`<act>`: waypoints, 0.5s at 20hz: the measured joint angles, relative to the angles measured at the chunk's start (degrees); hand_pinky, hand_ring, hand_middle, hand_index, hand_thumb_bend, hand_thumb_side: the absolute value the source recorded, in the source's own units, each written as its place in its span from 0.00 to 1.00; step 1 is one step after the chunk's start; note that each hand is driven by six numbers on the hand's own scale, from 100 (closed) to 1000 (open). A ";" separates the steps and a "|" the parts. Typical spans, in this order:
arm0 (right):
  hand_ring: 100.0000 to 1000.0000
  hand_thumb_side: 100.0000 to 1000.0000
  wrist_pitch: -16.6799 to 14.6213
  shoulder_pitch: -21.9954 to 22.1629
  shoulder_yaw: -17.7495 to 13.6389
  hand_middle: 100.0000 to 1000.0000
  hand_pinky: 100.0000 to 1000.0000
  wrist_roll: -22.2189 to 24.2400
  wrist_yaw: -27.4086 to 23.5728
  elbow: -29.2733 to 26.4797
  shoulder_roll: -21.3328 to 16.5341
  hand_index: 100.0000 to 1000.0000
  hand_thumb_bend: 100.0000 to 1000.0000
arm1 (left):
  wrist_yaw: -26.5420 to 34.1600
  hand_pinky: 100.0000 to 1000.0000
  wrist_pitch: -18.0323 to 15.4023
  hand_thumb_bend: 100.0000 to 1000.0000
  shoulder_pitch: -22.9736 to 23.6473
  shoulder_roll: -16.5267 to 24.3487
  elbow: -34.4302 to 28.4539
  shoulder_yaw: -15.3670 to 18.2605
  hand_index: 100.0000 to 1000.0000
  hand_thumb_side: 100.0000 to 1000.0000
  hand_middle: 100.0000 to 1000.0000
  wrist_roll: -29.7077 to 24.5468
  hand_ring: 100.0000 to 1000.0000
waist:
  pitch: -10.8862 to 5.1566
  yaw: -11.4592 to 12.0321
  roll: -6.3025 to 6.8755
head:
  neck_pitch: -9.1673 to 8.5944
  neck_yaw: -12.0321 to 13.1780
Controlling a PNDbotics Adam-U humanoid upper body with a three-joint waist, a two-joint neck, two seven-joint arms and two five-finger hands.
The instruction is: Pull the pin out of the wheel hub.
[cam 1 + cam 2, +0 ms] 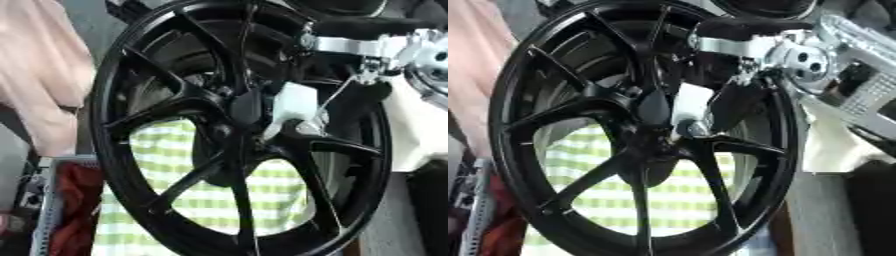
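Reaching in from the upper right, the right robot hand sits at the centre of the black wheel hub, its black fingers set against the spokes beside a white block-shaped piece. Whether the fingers are clenched on anything cannot be told, because black fingers merge with black spokes. The silver wrist joint shows just above and to the right of the hub centre. The pin itself cannot be singled out; a small silver round part lies at the hub centre, just below the white piece. The wheel lies flat and fills most of both views. Behind the spokes, a green-and-white checked cloth covers the surface. A pink fabric hangs at the far left, with a red item below it. A white panel stands at the right.
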 measured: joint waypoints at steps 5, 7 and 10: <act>0.54 0.00 -2.01 0.00 -0.13 0.32 0.76 -0.21 0.40 0.00 -0.04 0.54 0.34 | -0.01 0.83 0.04 0.00 0.00 0.00 0.00 0.00 0.83 0.88 0.68 -0.08 0.63 | 0.00 -0.29 0.00 | 0.00 0.00; 0.53 0.00 -3.19 0.00 -0.13 0.31 0.76 -0.40 0.83 0.00 -0.10 0.54 0.37 | -0.01 0.83 0.06 0.00 0.00 0.00 0.00 0.00 0.83 0.88 0.68 -0.10 0.63 | 0.00 -0.37 0.01 | 0.00 0.00; 0.51 0.00 -4.67 0.00 -0.15 0.30 0.76 -0.86 1.25 0.00 -0.10 0.53 0.37 | -0.02 0.83 0.12 0.00 0.00 0.00 0.00 0.00 0.83 0.88 0.69 -0.18 0.63 | 0.00 -0.55 0.02 | 0.00 0.00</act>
